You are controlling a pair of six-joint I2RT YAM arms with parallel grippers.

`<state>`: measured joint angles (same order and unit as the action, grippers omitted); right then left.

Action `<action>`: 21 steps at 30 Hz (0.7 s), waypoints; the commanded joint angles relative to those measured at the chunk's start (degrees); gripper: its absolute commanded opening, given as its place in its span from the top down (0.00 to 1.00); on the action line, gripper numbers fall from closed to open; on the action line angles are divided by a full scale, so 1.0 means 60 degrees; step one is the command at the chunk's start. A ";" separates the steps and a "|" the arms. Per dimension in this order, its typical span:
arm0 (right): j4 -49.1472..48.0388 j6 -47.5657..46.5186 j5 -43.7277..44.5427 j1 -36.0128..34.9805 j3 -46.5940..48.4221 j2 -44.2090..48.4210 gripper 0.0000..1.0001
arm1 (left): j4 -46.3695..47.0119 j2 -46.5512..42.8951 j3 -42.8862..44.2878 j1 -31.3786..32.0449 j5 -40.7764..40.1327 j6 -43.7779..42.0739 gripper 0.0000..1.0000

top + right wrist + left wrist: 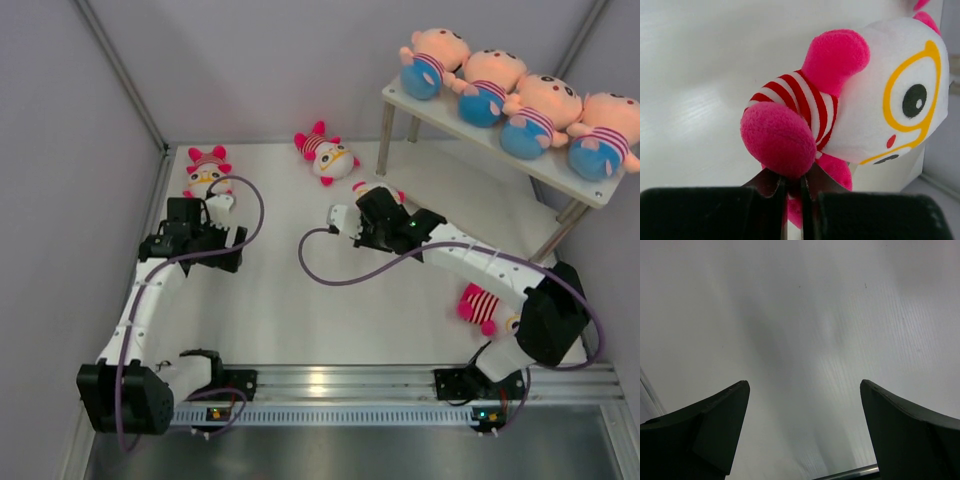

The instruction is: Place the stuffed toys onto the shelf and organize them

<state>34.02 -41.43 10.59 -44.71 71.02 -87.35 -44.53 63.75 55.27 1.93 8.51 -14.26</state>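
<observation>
Four peach boy dolls point(500, 95) lie in a row on the top board of the shelf point(450, 126) at the back right. My right gripper point(375, 205) is shut on the pink foot of a hot-pink doll point(850, 100) and holds it just left of the shelf; the doll is mostly hidden under the gripper in the top view. My left gripper point(222, 240) is open and empty over bare table point(805, 315), just near of a pink doll point(208, 170). Another pink doll point(327, 155) lies at the back centre. A third point(485, 305) lies beside the right arm's base.
Grey walls and slanted frame posts point(120, 70) close in the white table. The shelf's thin metal legs point(385, 140) stand right of the held doll. A purple cable point(330, 275) loops off each arm. The metal rail point(340, 385) runs along the near edge.
</observation>
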 commanded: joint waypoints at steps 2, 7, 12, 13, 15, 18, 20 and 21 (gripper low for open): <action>0.0980 0.1016 0.1603 0.0768 -0.0630 0.0875 1.00 | 0.0318 -0.0604 -0.0099 -0.0044 0.0266 0.0150 0.02; 0.0528 0.0227 0.1881 0.2454 -0.1259 0.1243 1.00 | 0.0318 -0.0941 -0.0173 -0.0044 0.0368 0.0165 0.02; -0.0293 -0.0681 0.1474 0.3890 -0.1714 0.1696 1.00 | 0.0318 -0.1001 -0.0173 -0.0044 0.0368 0.0150 0.02; -0.0381 -0.0871 0.1400 0.4080 -0.1976 0.1886 1.00 | 0.0318 -0.0986 -0.0173 -0.0044 0.0383 0.0150 0.02; -0.0412 -0.1355 0.1283 0.4754 -0.2139 0.1990 1.00 | 0.0318 -0.0971 -0.0158 -0.0044 0.0427 0.0136 0.02; -0.0659 -0.1985 0.1165 0.5589 -0.2476 0.2209 1.00 | 0.0318 -0.0927 -0.0143 -0.0030 0.0485 0.0121 0.02; -0.0923 -0.2322 0.1092 0.6013 -0.2638 0.2210 1.00 | 0.0318 -0.0913 -0.0143 -0.0029 0.0515 0.0121 0.02; -0.1054 -0.2425 0.1179 0.6219 -0.2682 0.2108 1.00 | 0.0318 -0.0912 -0.0143 -0.0015 0.0529 0.0136 0.02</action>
<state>33.10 -51.07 18.13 -10.66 55.55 -75.90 -44.53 58.70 54.37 1.93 10.31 -13.80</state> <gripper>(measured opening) 0.050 0.982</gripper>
